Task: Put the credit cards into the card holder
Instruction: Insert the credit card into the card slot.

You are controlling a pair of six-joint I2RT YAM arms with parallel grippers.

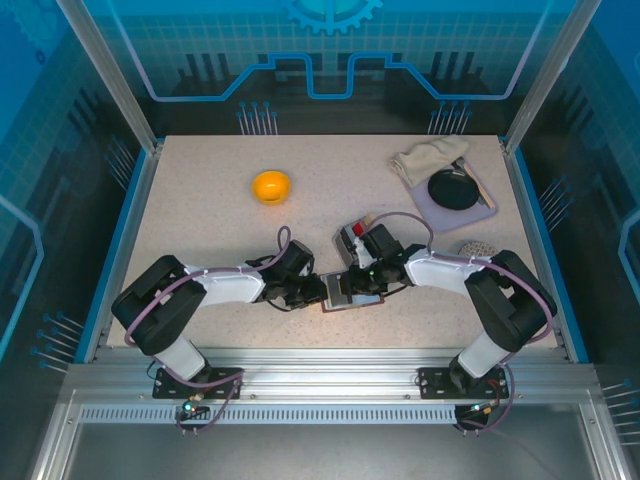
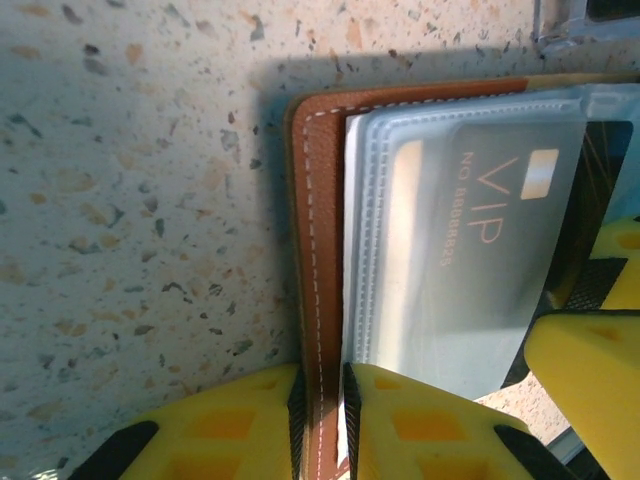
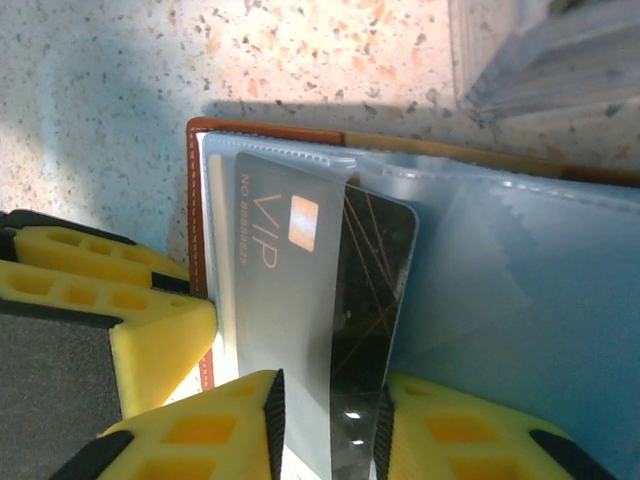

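1. Your surface [image 2: 130,200] looks like matt, speckled stone composite, faintly grainy.
2. The card holder [image 2: 315,250] is reddish-brown leather, fine-grained and low in sheen, with pale thread stitching along its edge.
3. Its inner sleeves [image 2: 450,340] are clear soft plastic, glossy and slightly cloudy (note the embossed border).
4. The grey card [image 2: 480,230] is smooth satin plastic with a metallic chip patch.
5. The black card [image 3: 370,290] is glossy plastic that catches highlights, with thin coppery lines.
6. The left pincer [image 2: 320,400] and right pincer [image 3: 330,420] carry yellow pads [image 2: 230,430] that look matt and rubbery.
7. The cloth [image 1: 430,158] reads as soft cream fabric.
8. The front rail [image 1: 320,385] is brushed metal.
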